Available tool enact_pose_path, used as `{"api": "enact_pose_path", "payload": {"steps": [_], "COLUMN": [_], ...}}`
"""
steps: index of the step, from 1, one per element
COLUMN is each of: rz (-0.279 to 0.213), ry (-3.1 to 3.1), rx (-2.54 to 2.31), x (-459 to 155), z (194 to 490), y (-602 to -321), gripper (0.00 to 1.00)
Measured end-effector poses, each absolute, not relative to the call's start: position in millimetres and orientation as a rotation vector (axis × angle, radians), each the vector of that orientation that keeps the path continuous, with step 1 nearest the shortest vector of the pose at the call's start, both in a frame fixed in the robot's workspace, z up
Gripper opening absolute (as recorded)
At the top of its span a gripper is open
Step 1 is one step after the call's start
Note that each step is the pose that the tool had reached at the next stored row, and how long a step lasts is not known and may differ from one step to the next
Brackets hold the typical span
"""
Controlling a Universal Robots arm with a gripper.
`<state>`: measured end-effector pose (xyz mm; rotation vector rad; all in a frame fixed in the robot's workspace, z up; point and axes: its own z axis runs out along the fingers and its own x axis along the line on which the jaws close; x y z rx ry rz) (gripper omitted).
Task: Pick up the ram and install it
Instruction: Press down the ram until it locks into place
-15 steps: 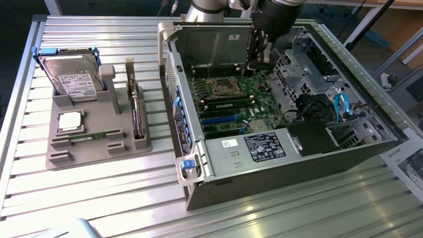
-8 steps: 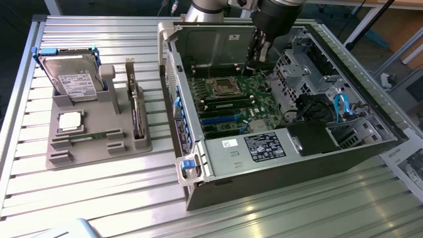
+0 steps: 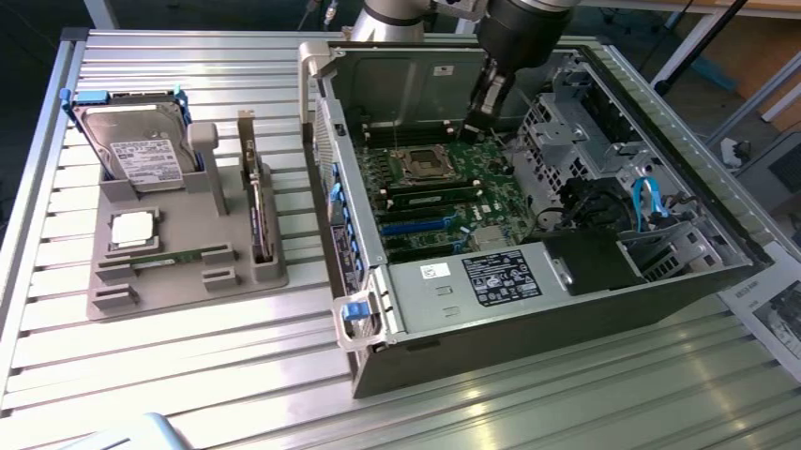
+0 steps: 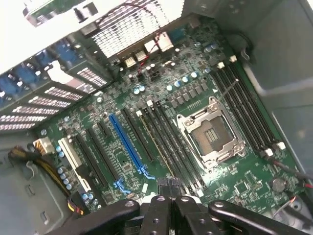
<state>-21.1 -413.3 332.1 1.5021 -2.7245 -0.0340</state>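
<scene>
I had the tool (image 3: 474, 131) inside the open metal computer case (image 3: 526, 281), above the green motherboard (image 3: 438, 192); its black fingers (image 4: 161, 210) sat together. One ram (image 3: 169, 258), a slim green stick, lay on the grey moulded holder (image 3: 238, 281) on the ribbed surface (image 3: 188, 375).

We see a big metal table (image 3: 188, 375) with long silver ridges running across it. Bright light shines on it near the exterior view's left. Behind the table, on the exterior view's right, we see a brown wooden board (image 3: 726, 47) and thin metal legs (image 3: 763, 94) on a dark floor.
</scene>
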Motion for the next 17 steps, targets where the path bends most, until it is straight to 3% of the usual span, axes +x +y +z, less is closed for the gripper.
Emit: {"api": "enact_pose_path", "payload": {"steps": [17], "rz": [-0.043], "ry": [-2.976], "rx": [0.924], "x": [-21.1], "z": [332.1], "y": [-413.3], "gripper": [0.10]}}
